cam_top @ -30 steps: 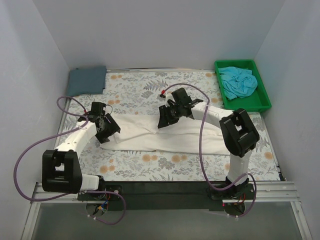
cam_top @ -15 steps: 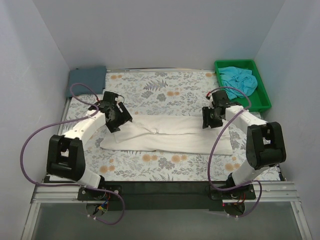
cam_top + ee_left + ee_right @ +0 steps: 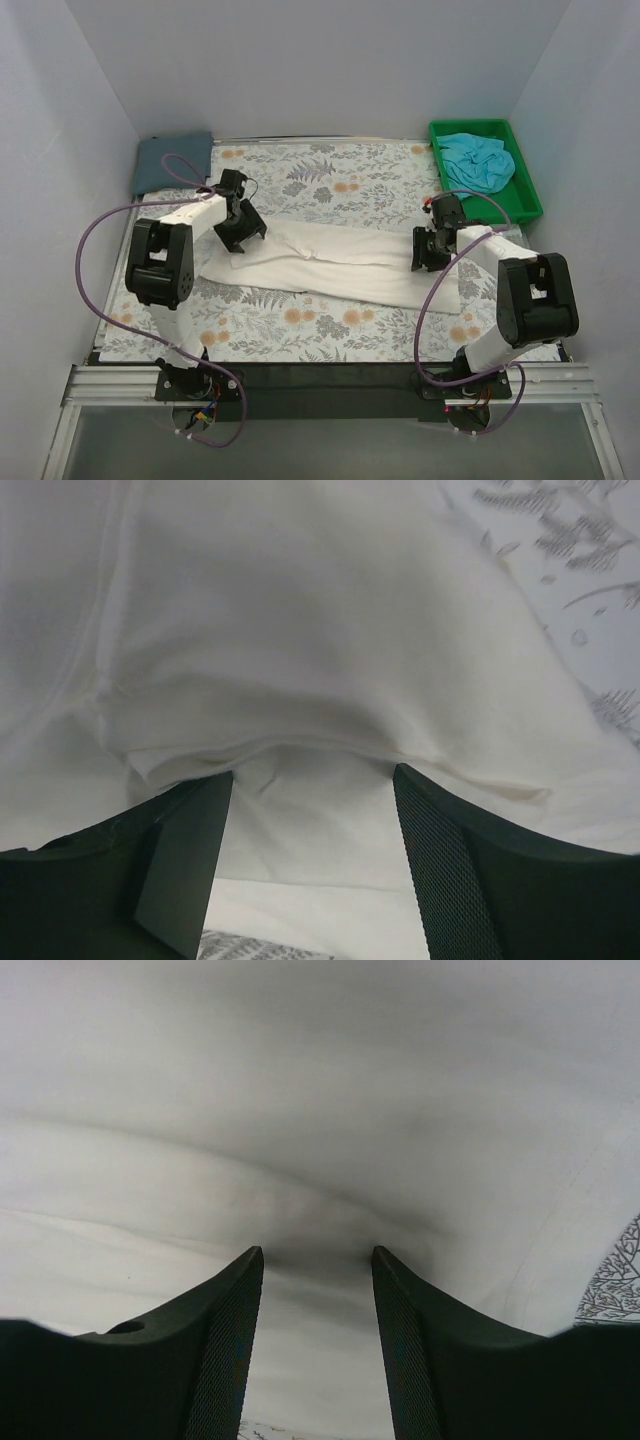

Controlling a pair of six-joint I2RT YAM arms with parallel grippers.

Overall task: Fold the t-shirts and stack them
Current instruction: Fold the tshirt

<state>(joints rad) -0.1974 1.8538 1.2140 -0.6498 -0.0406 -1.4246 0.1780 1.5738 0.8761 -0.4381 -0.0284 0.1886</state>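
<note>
Because the next fold likely needs both ends of the cream-white t-shirt (image 3: 340, 265) lifted together, the left gripper (image 3: 242, 232) and right gripper (image 3: 425, 255) straddle its cloth, jaws half-parted, clamping nothing.

Top view: the fingertips of the left gripper (image 3: 243, 228) and the right gripper (image 3: 427, 252) can be made out, and the jaws are part-open there. Both ends of the cream-white t-shirt (image 3: 340, 262) are visible past the wrists.

Left wrist view: the fingers (image 3: 175, 865) are cut off by the bottom edge. The shirt is cropped at the top, left and bottom. The floral table cover (image 3: 590, 630) is blurred.

Right wrist view: the fingers (image 3: 225, 1350) are cut off below. Contact between tips and cloth cannot be determined, as the spot is shadowed.

The turquoise t-shirt (image 3: 478, 160) is crumpled in the green tray (image 3: 520, 205), so its outline cannot be made out.
</note>
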